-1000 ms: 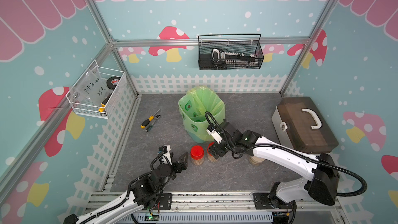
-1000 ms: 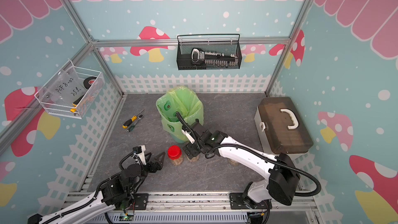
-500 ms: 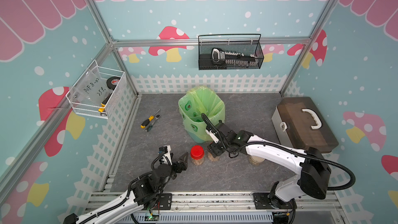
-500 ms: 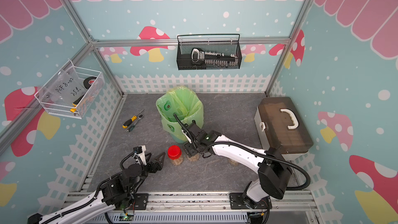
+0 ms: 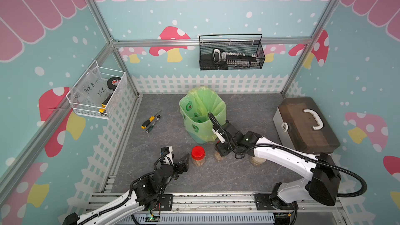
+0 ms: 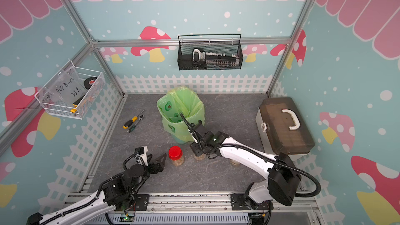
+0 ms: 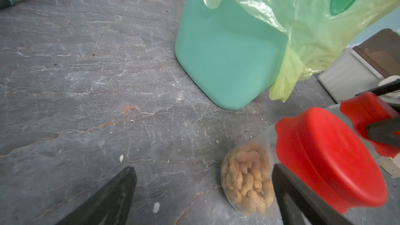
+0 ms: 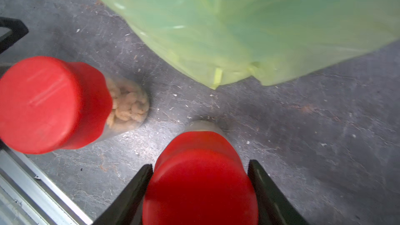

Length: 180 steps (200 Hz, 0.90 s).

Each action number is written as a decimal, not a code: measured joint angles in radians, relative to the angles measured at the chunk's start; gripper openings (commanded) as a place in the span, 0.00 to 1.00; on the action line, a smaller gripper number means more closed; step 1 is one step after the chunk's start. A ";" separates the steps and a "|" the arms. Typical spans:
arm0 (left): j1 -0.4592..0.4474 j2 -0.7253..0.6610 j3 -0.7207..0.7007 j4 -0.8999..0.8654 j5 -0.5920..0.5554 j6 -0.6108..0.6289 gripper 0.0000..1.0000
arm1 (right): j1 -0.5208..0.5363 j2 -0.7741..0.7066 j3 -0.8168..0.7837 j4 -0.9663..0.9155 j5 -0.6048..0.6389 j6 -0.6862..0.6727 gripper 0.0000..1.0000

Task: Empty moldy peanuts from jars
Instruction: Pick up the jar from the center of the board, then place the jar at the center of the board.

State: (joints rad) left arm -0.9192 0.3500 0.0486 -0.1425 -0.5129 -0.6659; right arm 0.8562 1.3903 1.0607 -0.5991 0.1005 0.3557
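Lid [image 8: 201, 180] of middle jar [image 8: 202, 125] sits clamped between right fingers [image 8: 134, 193]; left fingers [image 7: 104, 200] wide.

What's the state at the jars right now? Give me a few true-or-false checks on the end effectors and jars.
1. The right end effector is shut on a jar's red lid. True.
2. The left end effector grips the other red-lidded jar. False: it is open, gripping nothing.
3. That other jar is empty. False: it holds peanuts.
4. A green bag lines the bin. True.
5. The toolbox is open. False: its lid is shut.
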 measured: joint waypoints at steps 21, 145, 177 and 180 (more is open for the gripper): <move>0.000 0.012 0.000 0.005 0.000 0.001 0.97 | -0.085 -0.043 -0.015 -0.017 -0.005 -0.020 0.52; 0.000 0.076 0.000 0.035 0.000 0.009 0.97 | -0.471 0.124 0.080 0.003 -0.137 -0.156 0.54; 0.000 0.076 0.000 0.036 0.000 0.011 0.97 | -0.471 0.133 0.083 0.019 -0.151 -0.161 0.60; 0.000 0.076 0.000 0.036 0.000 0.012 0.97 | -0.471 0.133 0.083 0.019 -0.152 -0.161 0.61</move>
State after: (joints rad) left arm -0.9192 0.4263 0.0486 -0.1066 -0.5125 -0.6540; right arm 0.3851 1.5230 1.1439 -0.5797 -0.0517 0.1947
